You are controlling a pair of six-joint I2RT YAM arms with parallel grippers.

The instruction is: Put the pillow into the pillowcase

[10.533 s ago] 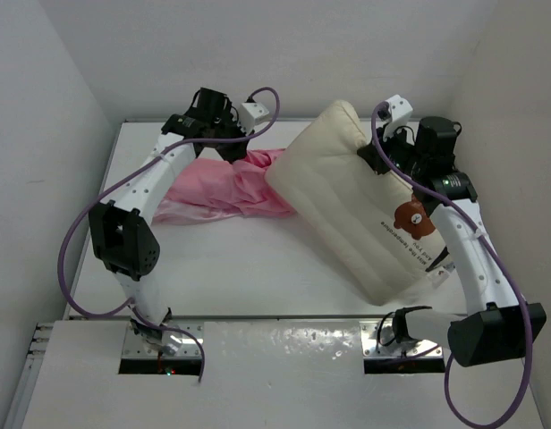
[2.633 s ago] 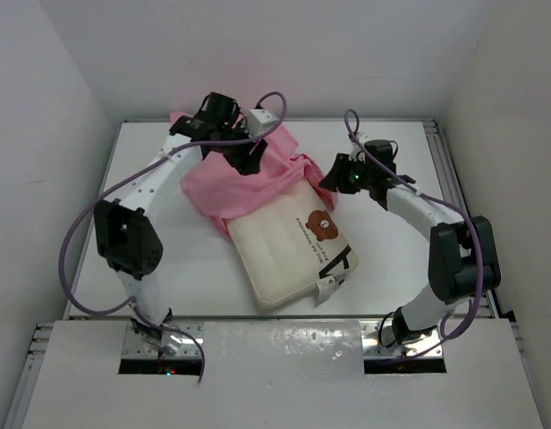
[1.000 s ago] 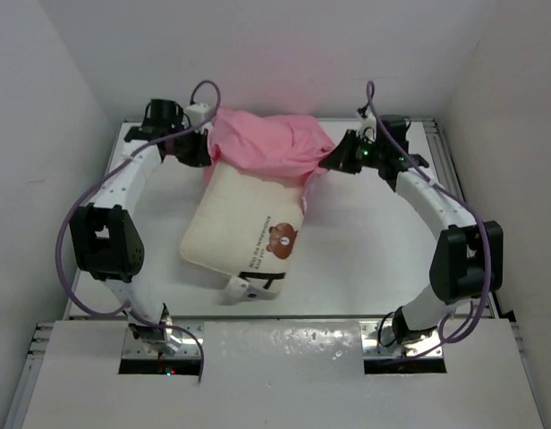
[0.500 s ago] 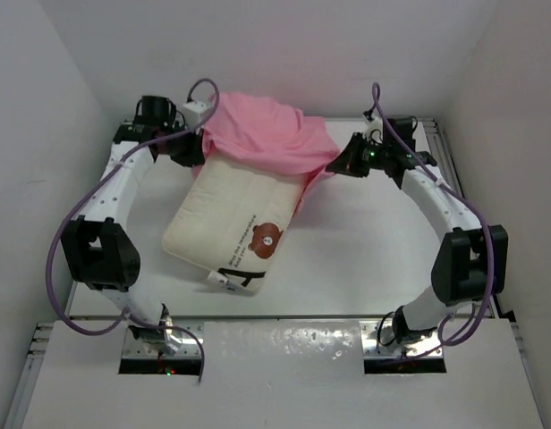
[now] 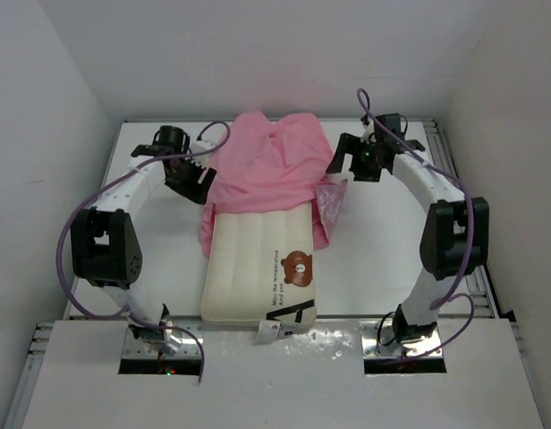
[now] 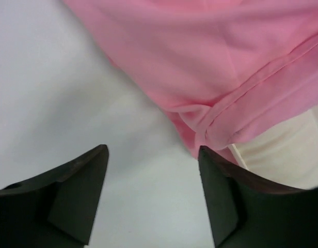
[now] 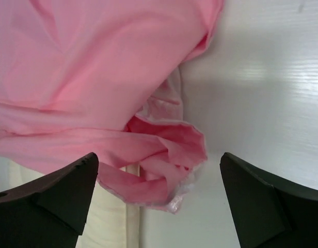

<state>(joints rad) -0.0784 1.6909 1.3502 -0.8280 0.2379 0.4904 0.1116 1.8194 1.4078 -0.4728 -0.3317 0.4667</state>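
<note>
Both your claws are released: left claw (image 6: 151,153) and right claw (image 7: 159,158) flank pillowcase (image 5: 267,165), which covers upper end of pillow (image 5: 253,268).

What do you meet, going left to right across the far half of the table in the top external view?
left gripper → pillowcase → right gripper

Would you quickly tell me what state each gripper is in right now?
Left gripper: open, holding nothing.
Right gripper: open, not gripping the pillowcase.
</note>
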